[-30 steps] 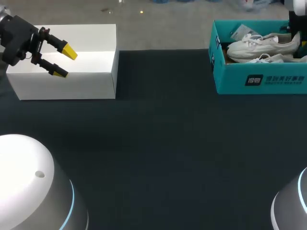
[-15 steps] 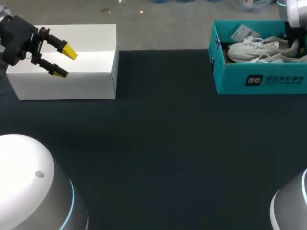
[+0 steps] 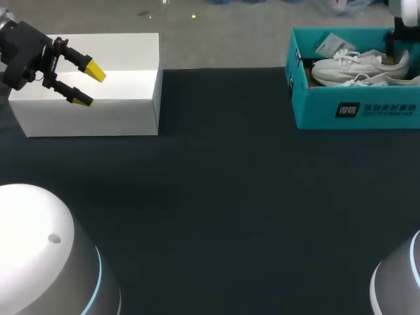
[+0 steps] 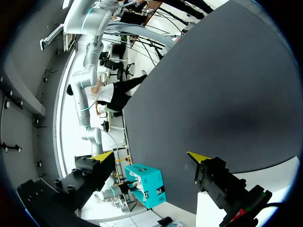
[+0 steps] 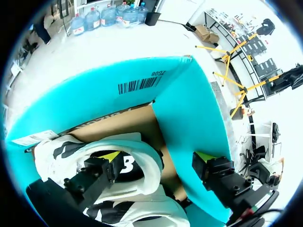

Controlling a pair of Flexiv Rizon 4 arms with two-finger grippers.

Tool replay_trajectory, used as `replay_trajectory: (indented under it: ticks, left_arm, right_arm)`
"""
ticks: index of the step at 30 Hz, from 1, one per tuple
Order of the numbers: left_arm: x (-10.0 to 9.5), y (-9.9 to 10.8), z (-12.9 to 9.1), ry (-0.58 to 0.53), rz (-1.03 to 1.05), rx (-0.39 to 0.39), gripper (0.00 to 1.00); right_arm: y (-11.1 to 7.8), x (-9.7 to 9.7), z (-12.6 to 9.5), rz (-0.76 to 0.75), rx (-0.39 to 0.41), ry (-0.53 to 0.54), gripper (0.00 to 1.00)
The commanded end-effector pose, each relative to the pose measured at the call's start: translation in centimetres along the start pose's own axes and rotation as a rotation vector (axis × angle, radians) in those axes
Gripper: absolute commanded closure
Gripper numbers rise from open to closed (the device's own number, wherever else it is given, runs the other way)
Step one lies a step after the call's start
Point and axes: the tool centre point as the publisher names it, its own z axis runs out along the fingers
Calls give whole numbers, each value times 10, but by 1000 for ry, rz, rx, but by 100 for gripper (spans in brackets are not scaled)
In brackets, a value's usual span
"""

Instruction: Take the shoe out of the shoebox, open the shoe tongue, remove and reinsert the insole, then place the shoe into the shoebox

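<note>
I hold my right gripper spread over the heel of the white lace-up sneaker, which lies inside the teal cardboard shoebox; my left gripper waits spread above the white box, clear of the work.

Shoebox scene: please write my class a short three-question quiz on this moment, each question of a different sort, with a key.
1. True or false: the white shoes lie inside the teal shoebox.
2. Which gripper is at the shoebox? A) the left gripper B) the right gripper C) both
3. Fill in: the left gripper hangs open above the ____ box.

Key:
1. True. Both shoes lie within the shoebox walls.
2. B. In the right wrist view its open fingers straddle the heel opening of a shoe; one tip is inside the opening, the other beside the shoe.
3. White.
</note>
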Motion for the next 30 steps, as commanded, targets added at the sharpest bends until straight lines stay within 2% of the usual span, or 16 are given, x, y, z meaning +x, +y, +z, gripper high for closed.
replay_trajectory:
  ticks: [1,6,11,18,22,24,30]
  left_arm:
    - [0,0,-1,2,1,2,0]
    - [0,0,-1,2,1,2,0]
    - [0,0,-1,2,1,2,0]
    - [0,0,-1,2,1,2,0]
    - [0,0,-1,2,1,2,0]
    - [0,0,-1,2,1,2,0]
    - [0,0,-1,2,1,2,0]
  right_arm:
    - [2,-10,-30,2,237,28,0]
    - [1,-10,-62,32,259,136,0]
    - [-3,-12,-91,36,245,227,0]
    - [-20,-10,-121,-19,203,324,0]
    - [-37,-13,-132,-67,182,358,0]
    - [-42,-16,-136,-3,149,346,0]
    - [-42,-16,-136,-3,149,346,0]
